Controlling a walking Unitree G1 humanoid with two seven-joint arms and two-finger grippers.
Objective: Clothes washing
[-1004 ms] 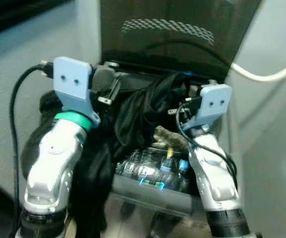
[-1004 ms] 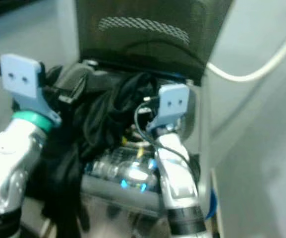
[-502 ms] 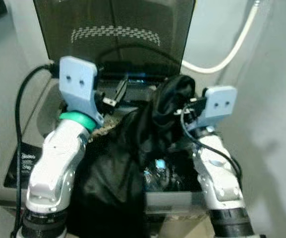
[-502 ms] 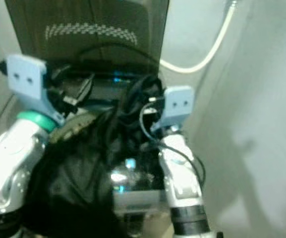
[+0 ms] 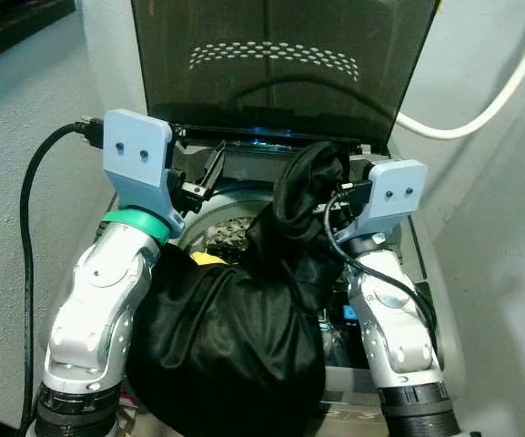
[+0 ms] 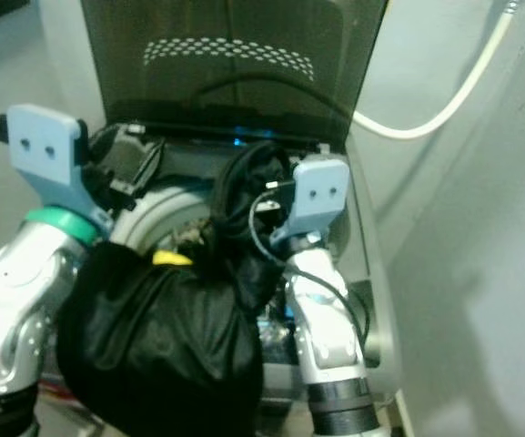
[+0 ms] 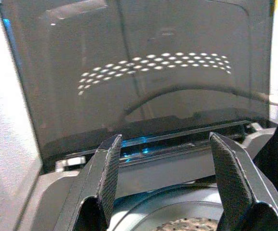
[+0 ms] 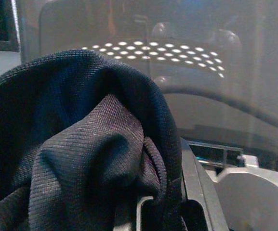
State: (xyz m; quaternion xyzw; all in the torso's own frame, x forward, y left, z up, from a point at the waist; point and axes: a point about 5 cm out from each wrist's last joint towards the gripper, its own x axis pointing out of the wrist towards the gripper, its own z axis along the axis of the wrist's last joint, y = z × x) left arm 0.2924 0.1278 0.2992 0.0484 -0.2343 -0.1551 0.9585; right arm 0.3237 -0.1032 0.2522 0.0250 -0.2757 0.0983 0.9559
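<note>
A top-loading washing machine (image 5: 398,273) stands before me with its dark lid (image 5: 280,64) raised. My right gripper (image 5: 328,193) is shut on the bunched top of a black garment (image 5: 235,337). It holds the garment over the right side of the opening, and dark knit folds (image 8: 86,144) wrap its fingers in the right wrist view. The bulk of the garment hangs low between my arms, over the machine's front. My left gripper (image 7: 165,139) is open and holds nothing, above the back left of the drum (image 5: 230,232). A small yellow piece (image 5: 206,259) shows at the garment's upper edge.
A white hose (image 5: 480,114) curves along the wall at the right. A blue light (image 7: 143,144) glows on the panel under the lid. A black cable (image 5: 35,182) loops from my left wrist. Walls stand close on both sides of the machine.
The view has shifted. The black garment stays in my right gripper, its bulk now hangs lower at the front, and the drum shows beside it. The left gripper stays open.
</note>
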